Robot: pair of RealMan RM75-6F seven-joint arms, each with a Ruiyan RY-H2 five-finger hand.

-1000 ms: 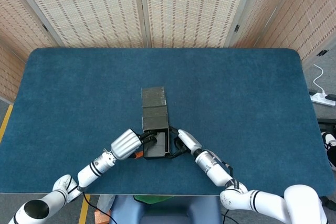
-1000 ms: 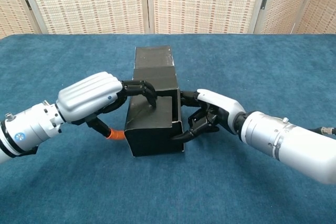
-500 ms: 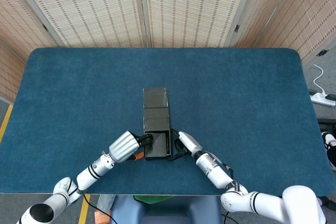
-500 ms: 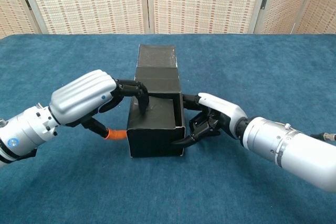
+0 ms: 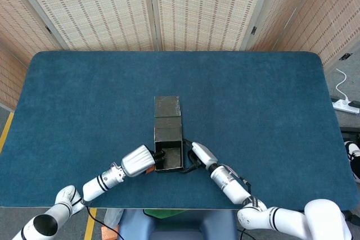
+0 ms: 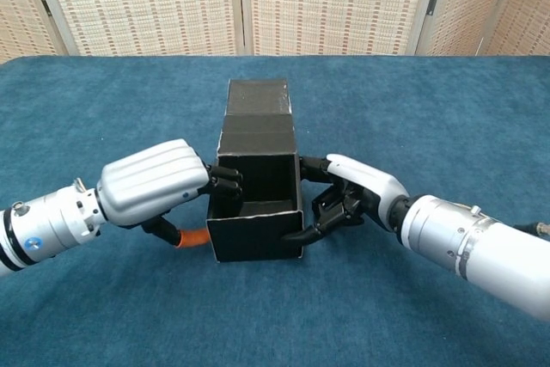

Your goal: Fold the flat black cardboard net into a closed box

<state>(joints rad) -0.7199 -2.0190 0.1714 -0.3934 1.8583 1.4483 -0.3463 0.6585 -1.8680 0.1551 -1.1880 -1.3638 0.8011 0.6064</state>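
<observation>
The black cardboard box (image 6: 254, 234) stands half folded near the table's front edge, its top open and its four walls upright. Its lid panels (image 6: 256, 109) stretch flat away from the back wall. In the head view the box (image 5: 169, 168) sits between both hands. My left hand (image 6: 155, 185) (image 5: 138, 162) is at the left wall, dark fingertips (image 6: 225, 180) hooked over its rim. My right hand (image 6: 357, 191) (image 5: 201, 153) clasps the right wall from outside, thumb low at the front corner.
A blue cloth covers the table (image 5: 253, 99). Woven folding screens (image 5: 197, 9) stand behind the far edge. An orange part (image 6: 193, 236) shows under my left hand. A power strip (image 5: 346, 105) lies off the table at the right.
My left hand's fingers have drawn back from the top of the box to its left wall. The panel that lay across the top is down, so the cavity shows open. The right hand stays put.
</observation>
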